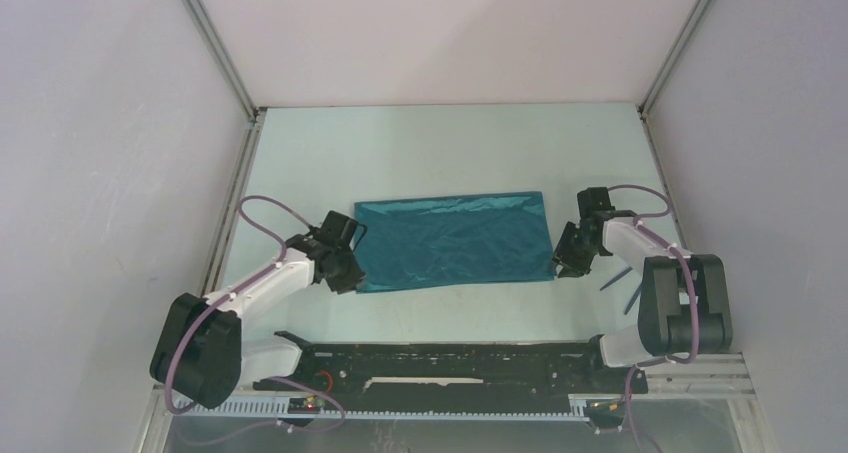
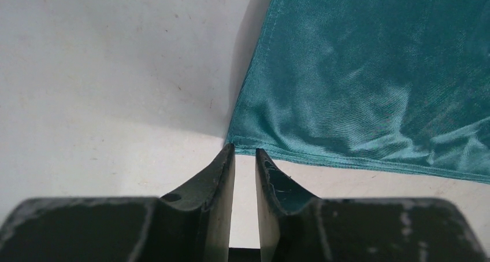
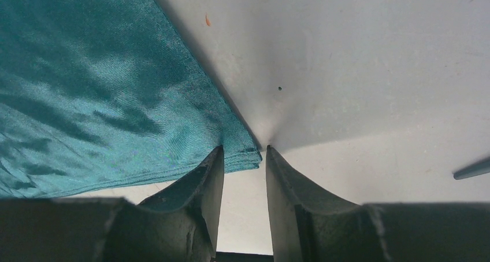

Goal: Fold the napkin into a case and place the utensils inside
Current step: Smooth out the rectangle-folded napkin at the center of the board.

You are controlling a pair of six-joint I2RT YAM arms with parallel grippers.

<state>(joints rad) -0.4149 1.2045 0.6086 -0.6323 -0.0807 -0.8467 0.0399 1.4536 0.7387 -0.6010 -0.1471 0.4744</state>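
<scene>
The napkin (image 1: pixel 455 241) lies flat mid-table as a teal satin oblong, wider than deep. My left gripper (image 1: pixel 348 273) sits low at its near left corner; in the left wrist view the jaws (image 2: pixel 245 149) stand narrowly open, bare table showing between them and the napkin (image 2: pixel 370 71) corner just past the tips. My right gripper (image 1: pixel 566 263) is at the near right corner, open (image 3: pixel 244 149), its left fingertip touching the layered napkin (image 3: pixel 98 88) corner, which lies between the fingertips. The utensils (image 1: pixel 625 285) lie on the table right of that gripper; one end (image 3: pixel 471 169) shows in the right wrist view.
Grey walls with metal framing close in the table on the left, back and right. A black rail (image 1: pixel 450 363) runs along the near edge between the arm bases. The right arm's elbow (image 1: pixel 685 308) stands beside the utensils.
</scene>
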